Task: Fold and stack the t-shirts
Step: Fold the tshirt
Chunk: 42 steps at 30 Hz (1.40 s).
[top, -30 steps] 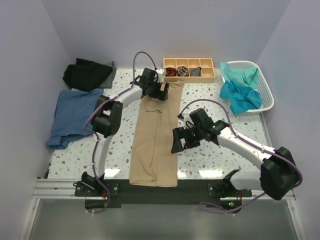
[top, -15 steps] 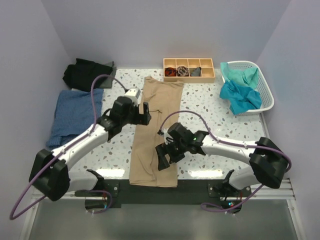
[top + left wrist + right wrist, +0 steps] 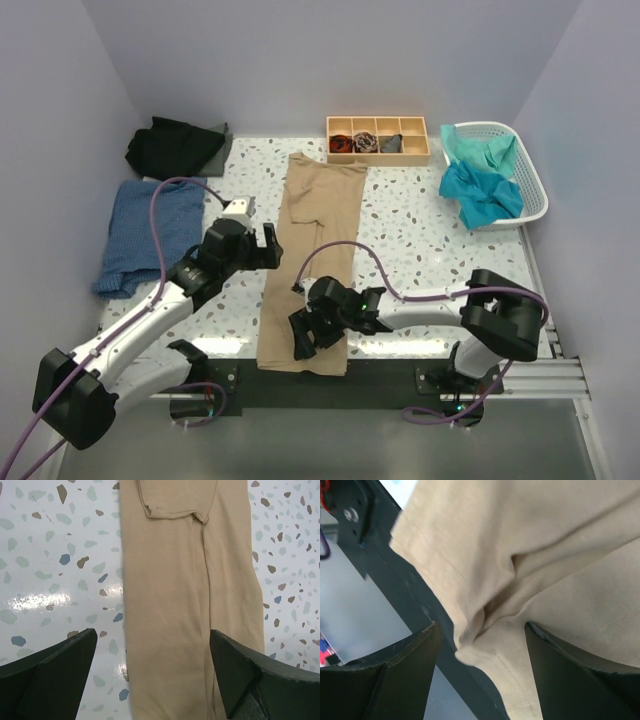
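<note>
folded tan-beige cloth t-shirt (image 3: 318, 230), frame centre, on speckled worktop (image 3: 420, 240); left end effector (image 3: 152, 645) spread wide, empty, above it; right end effector (image 3: 481, 630) spread, ungripped, astride bunched hem.

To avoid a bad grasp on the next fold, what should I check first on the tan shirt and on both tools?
1. The left tool is open: ok.
2. The right tool is open: ok.
3. A long edge of the tan shirt sits in the left tool's gap: ok.
4. Its near hem sits in the right tool's gap: ok.
5. That hem lies flat: not ok, bunched.
6. Either tool touches cloth: cannot tell.
</note>
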Available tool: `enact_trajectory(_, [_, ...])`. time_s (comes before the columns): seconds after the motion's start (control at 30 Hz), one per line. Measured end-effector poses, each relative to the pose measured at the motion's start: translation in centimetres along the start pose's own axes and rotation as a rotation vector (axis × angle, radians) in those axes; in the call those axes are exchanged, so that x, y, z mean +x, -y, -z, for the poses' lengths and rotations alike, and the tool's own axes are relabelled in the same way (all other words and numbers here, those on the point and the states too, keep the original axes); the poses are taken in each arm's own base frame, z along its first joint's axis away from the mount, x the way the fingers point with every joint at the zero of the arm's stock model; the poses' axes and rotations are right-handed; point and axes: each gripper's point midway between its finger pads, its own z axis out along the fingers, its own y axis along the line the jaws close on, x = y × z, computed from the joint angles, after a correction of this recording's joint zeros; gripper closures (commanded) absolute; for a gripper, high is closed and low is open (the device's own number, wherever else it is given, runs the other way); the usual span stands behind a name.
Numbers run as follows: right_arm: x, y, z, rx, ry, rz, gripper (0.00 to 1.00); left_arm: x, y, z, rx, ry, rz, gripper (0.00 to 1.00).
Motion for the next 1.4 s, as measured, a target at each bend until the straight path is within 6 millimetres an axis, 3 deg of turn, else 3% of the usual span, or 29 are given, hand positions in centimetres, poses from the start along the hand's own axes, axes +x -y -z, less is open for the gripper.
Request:
enact_trajectory(0.27, [-0.7,-2.6,-2.1,-0.036,0.044,0.027,0.34,1.2,-0.5,-0.1,-0.009,-0.027,0.001,0.0])
enact_trajectory(0.37, [-0.7,-2.4,-2.2,0.046,0.051,0.046,0.33,1.2,-0.4,-0.1,-0.006,-0.031,0.007,0.0])
enact_trajectory(0.57, [-0.9,-0.5,-0.5,0.305,0.066,0.06,0.3,2.2,-0.5,-0.7,-0.013,-0.07,0.002,0.0])
enact_trajectory(0.67, [0.6,2.3,0.0,0.409,0.042,0.032,0.3,2.5,-0.5,-0.9,-0.011,-0.086,0.001,0.0])
enact_trajectory(1.07, [2.4,4.7,2.5,0.447,0.104,-0.053,0.26,2.9,-0.2,-1.0,0.004,-0.103,0.0,0.0])
enact_trajectory(1.27, [4.5,7.8,5.5,0.577,0.065,-0.049,0.24,3.2,0.2,-1.0,0.026,-0.118,0.0,0.0])
enact_trajectory(1.4, [5.0,8.5,7.5,0.621,0.057,-0.03,0.21,3.4,0.6,-0.9,0.042,-0.126,-0.006,0.0])
